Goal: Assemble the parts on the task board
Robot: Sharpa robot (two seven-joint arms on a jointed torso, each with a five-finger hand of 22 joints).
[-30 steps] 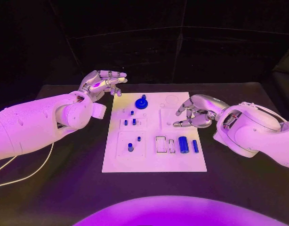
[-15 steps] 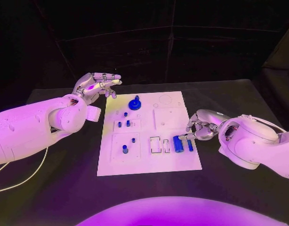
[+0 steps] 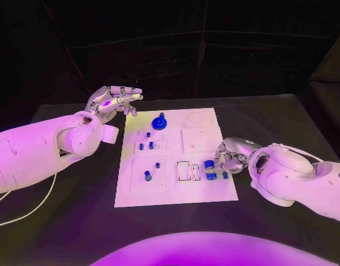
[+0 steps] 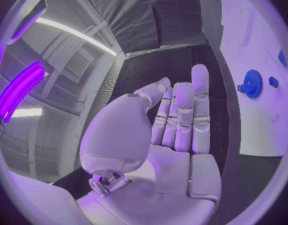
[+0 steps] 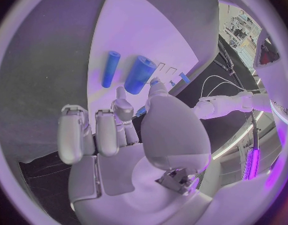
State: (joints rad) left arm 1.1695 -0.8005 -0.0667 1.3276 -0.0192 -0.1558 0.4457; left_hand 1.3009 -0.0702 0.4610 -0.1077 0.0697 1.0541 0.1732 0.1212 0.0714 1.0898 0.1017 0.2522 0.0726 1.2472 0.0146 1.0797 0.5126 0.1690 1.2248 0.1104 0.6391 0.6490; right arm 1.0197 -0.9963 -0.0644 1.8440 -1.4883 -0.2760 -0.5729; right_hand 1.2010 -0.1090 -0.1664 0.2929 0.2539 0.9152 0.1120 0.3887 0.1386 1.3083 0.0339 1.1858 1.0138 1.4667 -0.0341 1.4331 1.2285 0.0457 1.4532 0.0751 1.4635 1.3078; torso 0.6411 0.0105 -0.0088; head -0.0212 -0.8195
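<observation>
right wrist view: fingers (image 5: 122,110) near cylinder (image 5: 139,75)

Everything placed from the task board (image 3: 202,191), itself at the middle of the table (image 3: 298,127). On its far edge, left of centre: gear-shaped part (image 3: 159,122). Nearer, along the left half: small pegs (image 3: 148,134) standing in two rows, then a further peg (image 3: 148,175) near the left front. Near the right front, side by side: thick cylinder (image 3: 209,169), then thin rod (image 3: 224,173) beside it toward the right edge. Left hand (image 3: 114,100) beyond the far left corner, off the board. Right hand (image 3: 232,155) over the right edge, just beside the cylinder.
</observation>
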